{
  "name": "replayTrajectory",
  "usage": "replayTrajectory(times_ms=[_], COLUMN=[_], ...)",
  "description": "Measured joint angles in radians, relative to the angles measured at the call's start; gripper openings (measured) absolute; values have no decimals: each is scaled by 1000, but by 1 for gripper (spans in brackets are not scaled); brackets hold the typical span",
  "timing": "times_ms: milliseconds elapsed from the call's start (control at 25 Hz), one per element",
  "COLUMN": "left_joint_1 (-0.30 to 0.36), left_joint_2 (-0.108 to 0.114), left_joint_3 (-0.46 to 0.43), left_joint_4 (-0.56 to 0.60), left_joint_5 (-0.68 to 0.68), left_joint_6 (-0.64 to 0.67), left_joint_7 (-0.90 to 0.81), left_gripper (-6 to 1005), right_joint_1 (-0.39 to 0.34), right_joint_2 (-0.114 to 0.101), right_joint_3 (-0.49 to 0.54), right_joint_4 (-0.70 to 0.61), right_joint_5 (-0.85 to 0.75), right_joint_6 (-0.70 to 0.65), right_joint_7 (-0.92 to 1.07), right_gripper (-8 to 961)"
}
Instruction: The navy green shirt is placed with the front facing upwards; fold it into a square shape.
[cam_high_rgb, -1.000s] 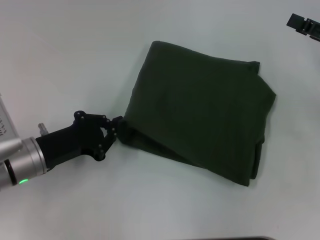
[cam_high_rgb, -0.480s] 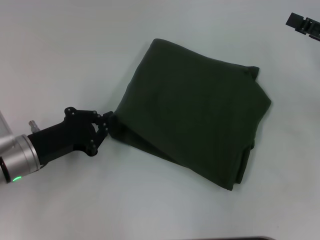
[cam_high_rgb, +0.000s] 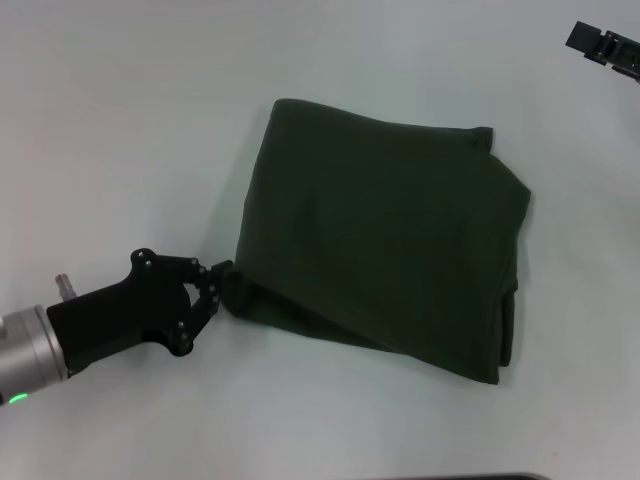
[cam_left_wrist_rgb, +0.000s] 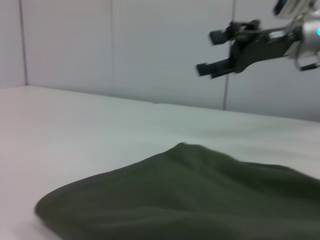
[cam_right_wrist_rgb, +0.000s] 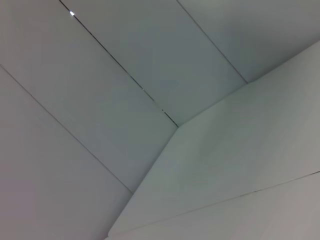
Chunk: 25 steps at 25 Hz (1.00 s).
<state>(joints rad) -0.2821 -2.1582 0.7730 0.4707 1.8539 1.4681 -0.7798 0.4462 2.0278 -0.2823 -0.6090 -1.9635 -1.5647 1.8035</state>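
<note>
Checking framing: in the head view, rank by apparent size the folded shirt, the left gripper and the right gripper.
1. Folded dark olive-green shirt
2. Black left gripper, pinching its corner
3. Black right gripper, cut off at the frame edge, so unsure

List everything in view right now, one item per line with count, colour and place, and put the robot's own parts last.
dark olive-green cotton shirt: one, dark green, folded into a rough square in the middle of the table, plain side up.
white table: one, white, under the shirt and filling the head view.
pale panelled wall: one, light grey, behind the table in the left wrist view.
left gripper: one, black on a silver arm, at the near left, shut on the shirt's near-left corner.
right gripper: one, black, raised at the far right edge, away from the shirt; its fingers stand apart in the left wrist view.
</note>
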Motion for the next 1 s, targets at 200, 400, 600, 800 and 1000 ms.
replayTrajectory(times_ms=[200,400,600,800,1000], left_joint_1=[24,38,52,59,60], left_joint_2=[-2,-4,-7,-9,-9], left_joint_3=[-3,-12,-12,-23,-29], left_joint_4=[14,15,10,8,8], left_joint_5=[20,56,78,87,89], left_joint_6=[55,81,88,92,94], left_joint_7=[-19,-38,-41,-41,-41], left_gripper=[38,38,38,38,38], right_joint_1=[3,2,-2,-4,-4], right_joint_2=[-1,-1,-1,-1,-1], right_joint_3=[0,0,-1,-1,-2], right_joint_4=[0,0,0,1,1], right_joint_5=[0,0,0,0,0], right_joint_6=[-1,-6,-7,-8,-8], right_joint_7=[0,0,-3,-5,-7], right_gripper=[909,909,909,909,909])
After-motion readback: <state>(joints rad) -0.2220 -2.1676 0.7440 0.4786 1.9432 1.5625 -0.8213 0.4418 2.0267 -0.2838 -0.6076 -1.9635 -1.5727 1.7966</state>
